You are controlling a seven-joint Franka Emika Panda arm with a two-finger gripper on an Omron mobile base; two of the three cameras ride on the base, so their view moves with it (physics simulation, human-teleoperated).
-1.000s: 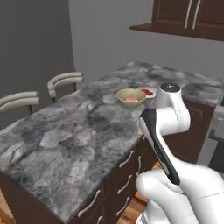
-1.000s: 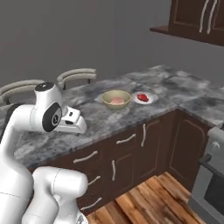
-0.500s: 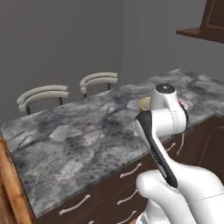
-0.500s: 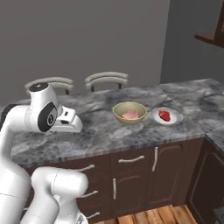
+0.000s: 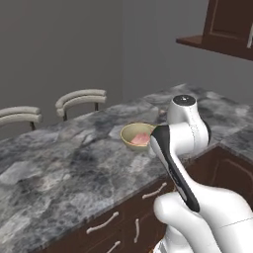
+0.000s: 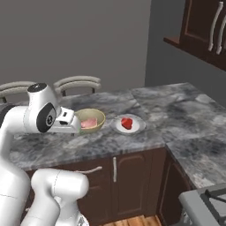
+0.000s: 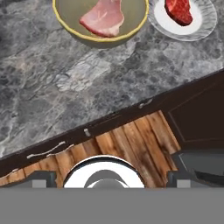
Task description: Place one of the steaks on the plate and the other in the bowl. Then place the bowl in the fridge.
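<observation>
My gripper [image 6: 76, 125] hangs wide open with nothing in it, near the counter [image 6: 110, 141] edge. Just beyond it I see the bowl [image 7: 101, 21] holding the pink steak [image 7: 103, 18]. Right beside the bowl, the plate [image 7: 183, 19] carries the dark red steak [image 7: 178, 10].

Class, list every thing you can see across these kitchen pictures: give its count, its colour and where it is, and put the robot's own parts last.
steak: one, pale pink, inside the bowl
steak: one, deep red, on the plate
bowl: one, yellowish-tan, on the counter beside the plate
plate: one, white, on the counter right of the bowl in the right base view
counter: one, mottled grey stone over dark brown cabinets
chairs: two, pale backs, behind the counter
wall cabinet: dark brown, upper right
arm: one, white
pincer: one, open, holding nothing
</observation>
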